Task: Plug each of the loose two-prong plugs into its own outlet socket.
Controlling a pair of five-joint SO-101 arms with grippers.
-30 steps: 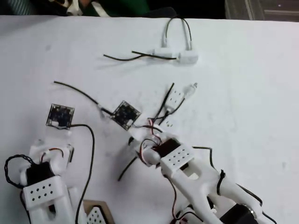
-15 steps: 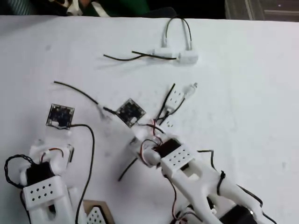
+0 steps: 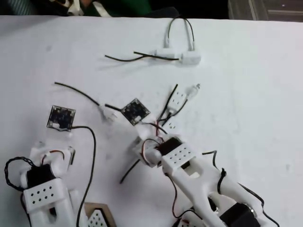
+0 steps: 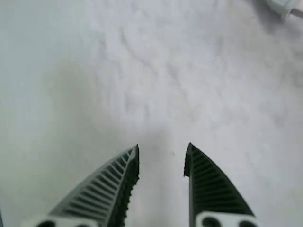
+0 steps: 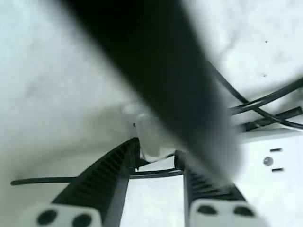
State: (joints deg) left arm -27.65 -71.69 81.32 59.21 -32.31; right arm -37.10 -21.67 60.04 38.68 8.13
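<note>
Plug (image 3: 110, 114) loose on white table (image 3: 265, 94); dark room (image 3: 203, 8) beyond.

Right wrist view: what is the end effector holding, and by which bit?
A small white plug, its near end pinched between the right end effector's fingertips. The left end effector is open and holds nothing.

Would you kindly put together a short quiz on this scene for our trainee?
1. Fill in: the left gripper hangs over bare table with its jaws ___.
2. True or false: the two black squares touch each other.
3. Which is nearer the white outlet? A. left gripper B. right gripper C. both alike
Key: 1 open; 2 false; 3 B.
</note>
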